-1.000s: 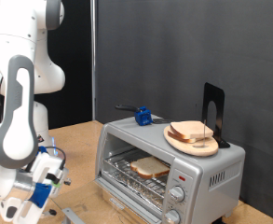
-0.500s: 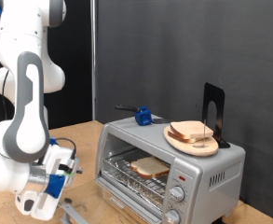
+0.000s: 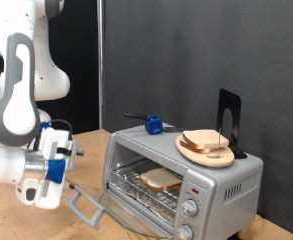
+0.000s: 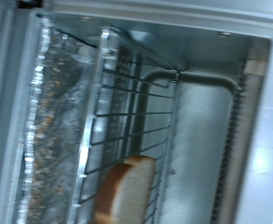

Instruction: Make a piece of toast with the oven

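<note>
Count of things in view
One oven point(image 3: 183, 172), one piece of toast point(image 3: 162, 179) on its rack, one plate point(image 3: 205, 153) of bread slices, two knobs.

Silver-grey oven point(image 3: 186, 172) — pale tan toast point(image 3: 162, 179), brown crust — white-and-blue hand point(image 3: 48, 168).

White arm bent low, wrist tilted, claw point(image 3: 76, 170) at the exterior view's lower left

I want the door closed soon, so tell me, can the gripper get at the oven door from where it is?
Probably yes. The gripper hangs just beside the open door of the oven, nothing between them. The toast sits inside on the rack.
</note>
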Available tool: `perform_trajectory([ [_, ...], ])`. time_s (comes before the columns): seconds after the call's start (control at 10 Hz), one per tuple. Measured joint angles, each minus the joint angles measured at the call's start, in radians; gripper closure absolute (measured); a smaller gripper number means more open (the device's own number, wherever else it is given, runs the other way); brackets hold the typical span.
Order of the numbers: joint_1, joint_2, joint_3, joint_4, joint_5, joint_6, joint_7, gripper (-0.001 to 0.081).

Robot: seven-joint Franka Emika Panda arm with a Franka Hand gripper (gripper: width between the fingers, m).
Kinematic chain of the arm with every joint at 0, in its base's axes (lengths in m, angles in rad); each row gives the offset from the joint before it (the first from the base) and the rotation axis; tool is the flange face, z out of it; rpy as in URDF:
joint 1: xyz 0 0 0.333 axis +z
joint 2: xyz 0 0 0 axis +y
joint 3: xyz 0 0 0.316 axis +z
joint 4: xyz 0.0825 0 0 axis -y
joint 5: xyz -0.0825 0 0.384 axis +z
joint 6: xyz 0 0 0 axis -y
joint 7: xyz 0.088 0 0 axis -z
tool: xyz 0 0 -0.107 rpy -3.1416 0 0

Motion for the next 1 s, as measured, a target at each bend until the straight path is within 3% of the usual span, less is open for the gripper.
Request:
perform_trajectory([
  [0.4,0.054,-0.123,0.07,-0.057,0.114,0.078,0.033,-0.0002],
  [0.7,0.106,-0.162,0.138,-0.06,0.177,0.127,0.078,-0.0002],
  [1.0,0.127,-0.183,0.175,-0.073,0.192,0.144,0.111,-0.0002],
])
